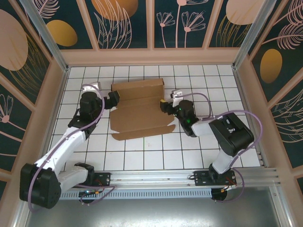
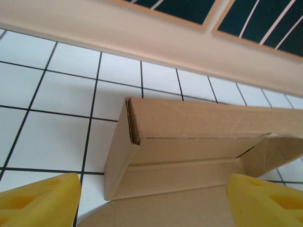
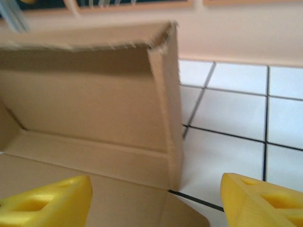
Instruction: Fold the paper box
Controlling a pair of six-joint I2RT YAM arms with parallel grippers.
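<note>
The paper box (image 1: 139, 111) lies on the white gridded table, brown, with its far wall and two end flaps raised and the near panel flat. My left gripper (image 1: 112, 98) is at the box's left end, open. In the left wrist view its yellow fingertips (image 2: 40, 201) stand wide apart, with the box's left corner (image 2: 128, 142) ahead of them and nothing gripped. My right gripper (image 1: 165, 105) is at the box's right end, also open. In the right wrist view, the gap in the right gripper (image 3: 154, 208) faces the box's upright right end flap (image 3: 170, 104) without touching it.
A beige-framed, dark teal back wall (image 1: 151, 56) and side walls enclose the table. An aluminium rail (image 1: 189, 177) carrying the arm bases runs along the near edge. White tiles (image 1: 142, 156) show in front of the box.
</note>
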